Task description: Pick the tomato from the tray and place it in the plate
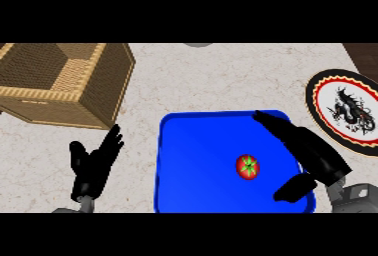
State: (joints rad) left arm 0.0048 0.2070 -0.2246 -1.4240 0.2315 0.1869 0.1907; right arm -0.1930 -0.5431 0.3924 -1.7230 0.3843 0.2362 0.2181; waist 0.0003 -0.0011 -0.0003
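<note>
A blue tray (193, 165) sits on a pale counter. The tomato (248, 166) lies on it, right of the tray's middle and untouched. The right hand (310, 150) hovers over the tray's right side, spread wide, with straight fingers pointing toward the tray's far edge and the thumb set apart nearer the front. It holds nothing. The tomato sits just beside the gap between thumb and fingers.

The likely trouble is that the round tomato could roll across the slick tray if one finger nudges it before the hand closes. The tray's raised rim may also get in the way of the wrist.

The tomato is small, red and glossy, with a green star-shaped stem facing up.

The patterned plate (319, 107) lies beyond the tray's right edge. The left hand (92, 162) rests open left of the tray, below a wicker basket (66, 85).
</note>
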